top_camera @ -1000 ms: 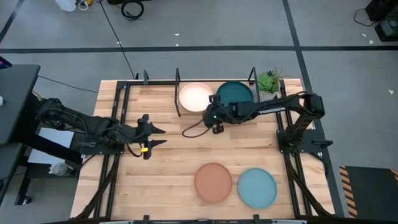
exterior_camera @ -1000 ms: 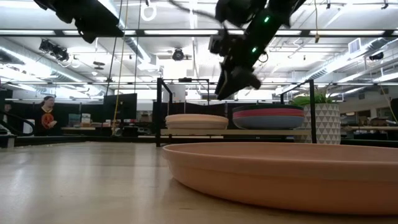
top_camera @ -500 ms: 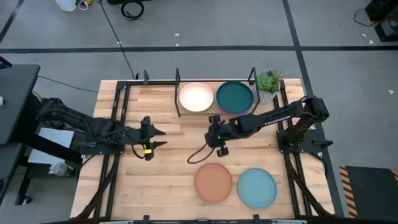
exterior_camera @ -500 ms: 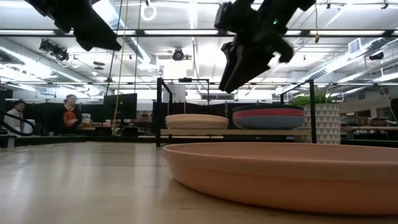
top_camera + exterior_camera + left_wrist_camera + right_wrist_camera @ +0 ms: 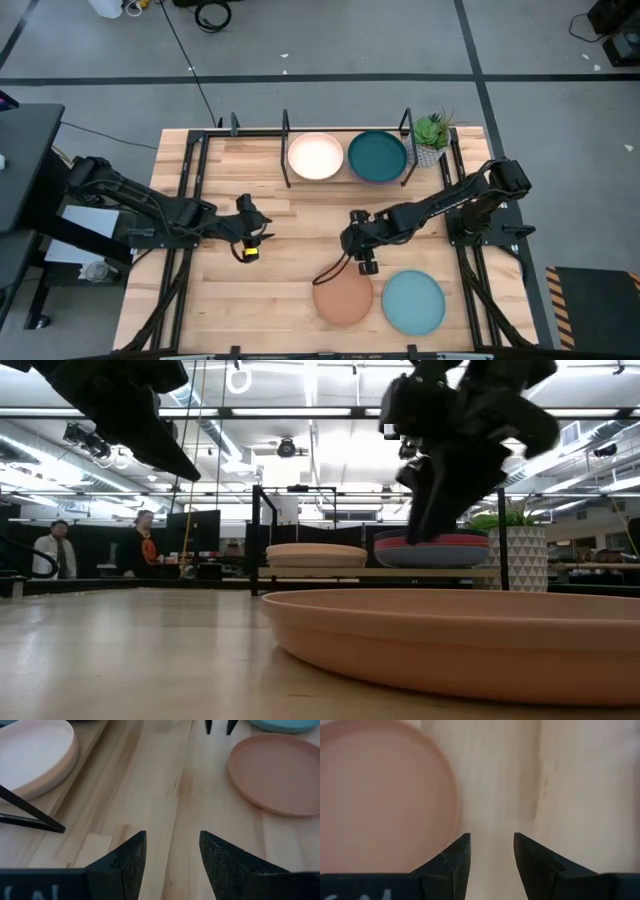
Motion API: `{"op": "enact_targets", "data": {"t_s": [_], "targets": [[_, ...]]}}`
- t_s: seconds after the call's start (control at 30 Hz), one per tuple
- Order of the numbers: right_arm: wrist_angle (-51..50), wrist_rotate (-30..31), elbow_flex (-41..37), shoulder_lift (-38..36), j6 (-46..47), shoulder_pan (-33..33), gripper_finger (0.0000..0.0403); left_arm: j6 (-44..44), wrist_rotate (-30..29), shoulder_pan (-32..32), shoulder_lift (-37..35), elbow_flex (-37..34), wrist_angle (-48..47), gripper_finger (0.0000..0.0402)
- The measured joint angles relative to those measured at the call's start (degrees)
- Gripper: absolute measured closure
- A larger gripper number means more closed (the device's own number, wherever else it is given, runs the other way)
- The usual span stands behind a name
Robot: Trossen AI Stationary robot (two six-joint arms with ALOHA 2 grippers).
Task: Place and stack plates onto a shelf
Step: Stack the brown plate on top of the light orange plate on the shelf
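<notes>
A tan-brown plate [image 5: 342, 293] and a light aqua plate [image 5: 413, 302] lie flat on the table near its front edge. At the back stands the shelf [image 5: 286, 140]. On it a cream plate [image 5: 316, 156] tops one stack, and a dark teal plate [image 5: 377, 155] tops another with red and blue rims [image 5: 432, 548]. My right gripper [image 5: 362, 264] is open and slants down just past the tan-brown plate's far rim [image 5: 451, 795], over bare wood. My left gripper [image 5: 252, 238] [image 5: 172, 852] hangs open left of centre, holding nothing.
A small potted plant [image 5: 432, 131] stands at the shelf's right end. A cable [image 5: 330, 270] loops from my right arm across the tan-brown plate's far edge. People stand in the room beyond the table [image 5: 140, 545]. Bare wood lies between both grippers.
My right gripper has swung from the shelf's front toward the table's near edge, sinking and rolling as it tips steeper, and now hangs by the tan-brown plate's far rim. My left gripper has dipped lower and edged toward the table's middle. No plate has moved.
</notes>
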Motion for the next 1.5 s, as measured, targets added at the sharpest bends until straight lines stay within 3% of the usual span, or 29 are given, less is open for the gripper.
{"op": "enact_targets", "data": {"t_s": [0.2, 0.43, 0.6, 0.77, 0.87, 1.07, 1.3, 1.5], "targets": [[-0.51, 0.96, -1.06, 0.0, 4.47, 3.33, 0.0254, 1.61, 1.91, 0.0, 4.81, 0.0, 5.77, 0.021], [-4.55, 6.22, -1.06, -0.04, 7.55, 5.17, 0.0262, 15.77, 13.98, -0.49, 16.78, 0.04, 21.6, 0.021], [-6.36, 6.99, -1.06, -0.12, 9.4, 5.32, 0.0262, 27.32, 17.15, -0.54, 25.45, 1.41, 29.67, 0.021], [-8.83, 9.15, -1.03, -0.13, 9.89, 5.32, 0.0263, 31.67, 21.59, -0.55, 34.3, 8.88, 28.73, 0.021], [-12.74, 11.49, -0.9, -0.3, 11.17, 5.32, 0.0265, 34.26, 24.48, -1.0, 39.4, 14.45, 22.93, 0.0214], [-19.1, 14.81, -0.88, -1.97, 13.97, 5.75, 0.0265, 40.95, 24.9, -2.93, 45.3, 23.18, 13.24, 0.0239], [-18.74, 17.89, -0.84, -3.33, 14.34, 7.44, 0.0265, 51.47, 24.98, -4.46, 46.09, 25.14, 13.17, 0.0258], [-17.4, 17.89, -0.84, -3.34, 14.32, 8.03, 0.0265, 55.45, 27.4, -4.25, 47.74, 25.0, 15.64, 0.026]]}}
